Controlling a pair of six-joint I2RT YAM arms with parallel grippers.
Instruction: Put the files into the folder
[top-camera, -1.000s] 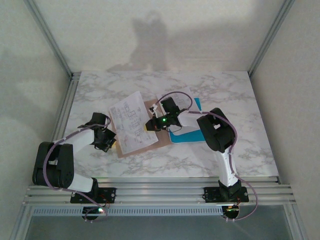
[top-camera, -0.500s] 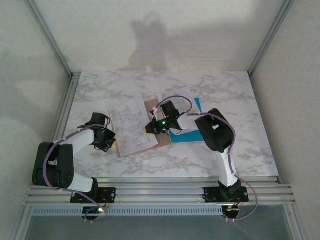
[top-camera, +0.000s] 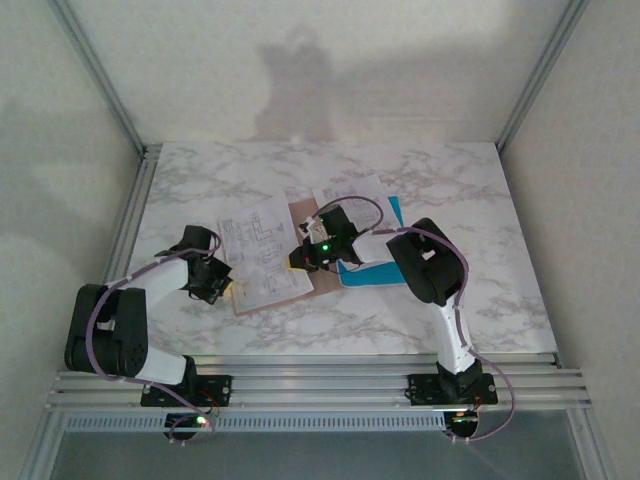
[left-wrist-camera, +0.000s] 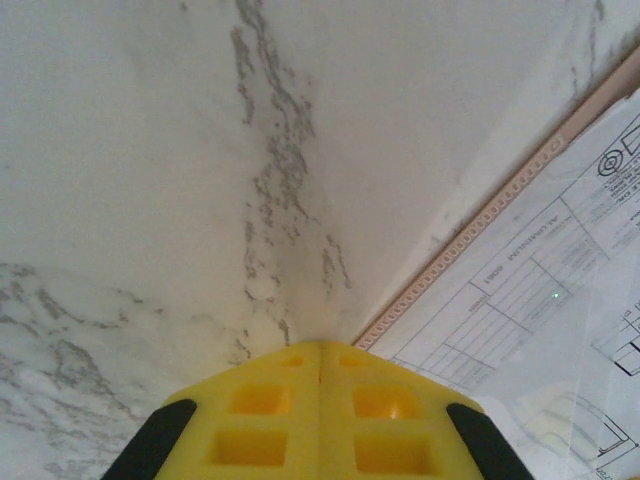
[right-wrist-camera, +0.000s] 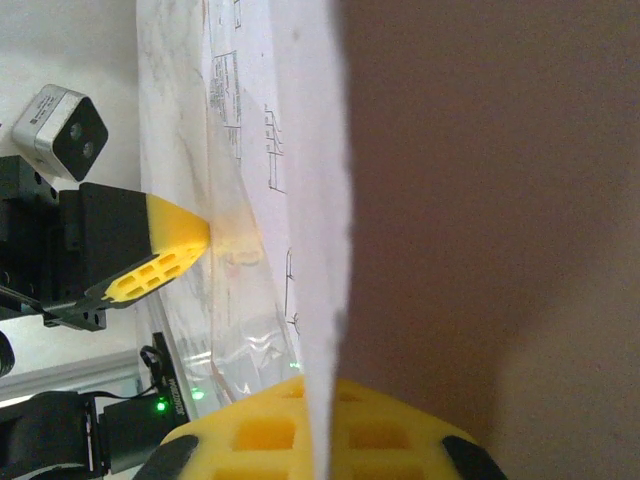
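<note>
The pinkish-brown folder (top-camera: 322, 282) lies flat at mid-table, and its surface (right-wrist-camera: 500, 200) spreads along the right of the right wrist view. A printed white sheet (top-camera: 258, 250) of the files covers its left part. My right gripper (top-camera: 298, 260) is shut on that sheet's edge (right-wrist-camera: 320, 150), which runs between its yellow fingers (right-wrist-camera: 260, 430). My left gripper (top-camera: 218, 285) is shut with nothing between its jaws, its tip (left-wrist-camera: 320, 350) on the table at the folder's ridged edge (left-wrist-camera: 480, 215), beside the printed sheet (left-wrist-camera: 560, 300). A second white sheet (top-camera: 350, 195) and a blue sheet (top-camera: 375, 272) lie right of the folder.
The marble table (top-camera: 450, 190) is ringed by white walls and metal frame posts (top-camera: 135, 190). The left gripper's yellow finger (right-wrist-camera: 165, 262) touches the glossy sheet from the left in the right wrist view. Bare tabletop lies at the far side and right.
My right gripper has come down a little with the white sheet, which now lies lower over the folder. The left gripper has stayed put.
</note>
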